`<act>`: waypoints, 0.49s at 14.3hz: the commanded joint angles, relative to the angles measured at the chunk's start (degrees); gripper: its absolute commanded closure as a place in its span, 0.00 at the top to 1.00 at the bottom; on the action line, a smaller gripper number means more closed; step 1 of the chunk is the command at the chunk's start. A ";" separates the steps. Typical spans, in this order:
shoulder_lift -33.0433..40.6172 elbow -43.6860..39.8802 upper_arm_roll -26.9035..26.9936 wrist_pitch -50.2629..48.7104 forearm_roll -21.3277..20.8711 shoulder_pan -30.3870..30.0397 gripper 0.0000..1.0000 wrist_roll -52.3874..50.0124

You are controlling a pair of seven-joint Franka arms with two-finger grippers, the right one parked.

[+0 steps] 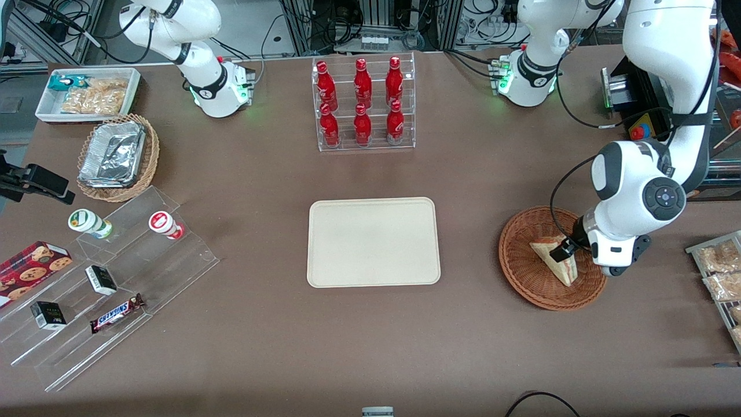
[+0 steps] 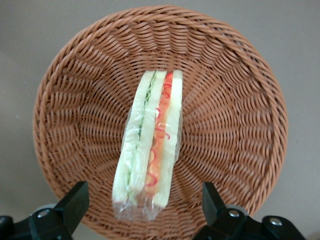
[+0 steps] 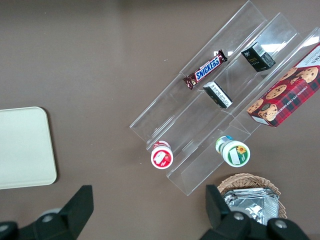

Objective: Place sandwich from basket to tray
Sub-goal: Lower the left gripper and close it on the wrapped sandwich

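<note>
- The small triangular sandwich [image 1: 557, 259] of pale white bread, wrapped in clear film, lies inside the round reddish-brown woven wicker basket [image 1: 524, 277], with its red and green filling layers turned up toward the wrist camera.
- The basket sits on the brown counter [image 1: 370, 347] toward the working arm's end, well apart from the flat rectangular cream-beige tray [image 1: 373, 242], which lies at the middle of the counter with nothing on it.
- The left arm's tool [image 2: 145, 207] hangs directly above the basket; its two black fingers [image 2: 75, 202] are spread wide, one to each side of the sandwich's wide end, and they hold nothing.
- The fingertips are not yet down at sandwich level; they are still well above it.
- A clear acrylic rack of red bottles [image 1: 363, 104] stands farther from the front camera than the tray.
</note>
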State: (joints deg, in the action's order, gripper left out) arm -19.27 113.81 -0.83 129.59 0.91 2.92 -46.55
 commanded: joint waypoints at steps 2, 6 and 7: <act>-0.68 4.04 -0.22 6.79 0.23 -0.20 1.00 -2.84; -2.70 5.19 -0.22 11.03 0.32 -0.29 1.00 -3.02; -2.61 5.19 -0.31 10.60 0.32 -0.20 0.86 -4.06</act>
State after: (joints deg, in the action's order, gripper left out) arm -22.20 118.56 -0.83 139.70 0.98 2.92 -48.85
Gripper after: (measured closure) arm 0.004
